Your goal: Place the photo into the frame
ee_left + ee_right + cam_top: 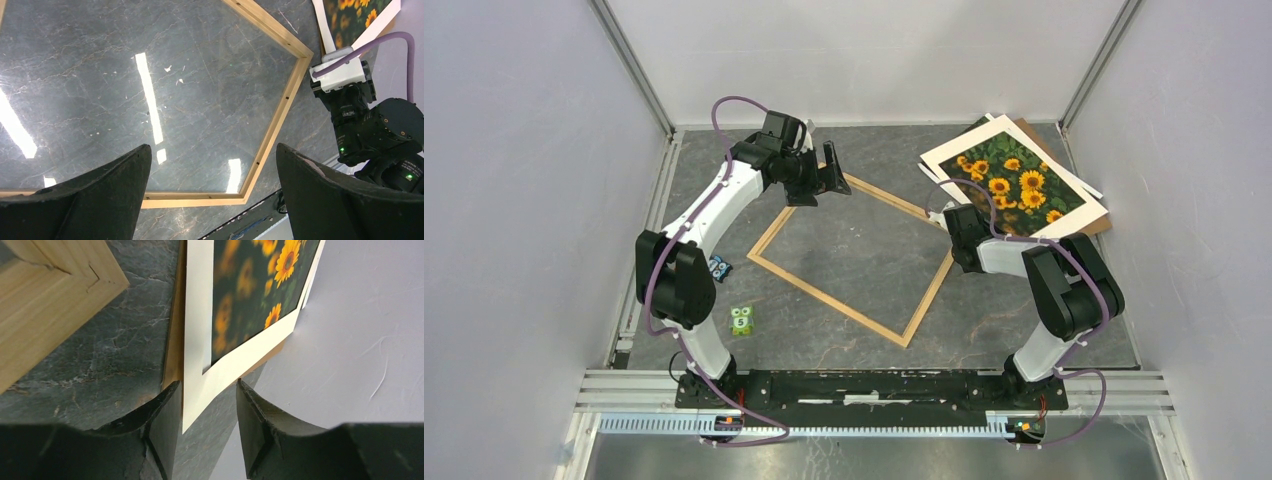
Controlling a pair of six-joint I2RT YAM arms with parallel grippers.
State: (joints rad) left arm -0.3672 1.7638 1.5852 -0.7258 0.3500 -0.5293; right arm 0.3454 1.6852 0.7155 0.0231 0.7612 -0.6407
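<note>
The photo (1014, 180), sunflowers face up with a white border, lies on a stack at the back right, against the wall. The frame (824, 300), thin light wood, lies flat and turned like a diamond in the middle of the table. My right gripper (949, 210) sits low at the photo's near left corner. In the right wrist view the photo (250, 295) has its white corner between the fingers of the right gripper (207, 385), with a gap on both sides. My left gripper (212, 147) hangs wide open above the frame (280, 115), holding nothing.
A brown backing board (175, 340) and white sheets lie under the photo. Two small toy figures (719, 267) (742, 320) stand near the left arm's base. The enclosure's right wall (360, 340) is well to the right of the right gripper.
</note>
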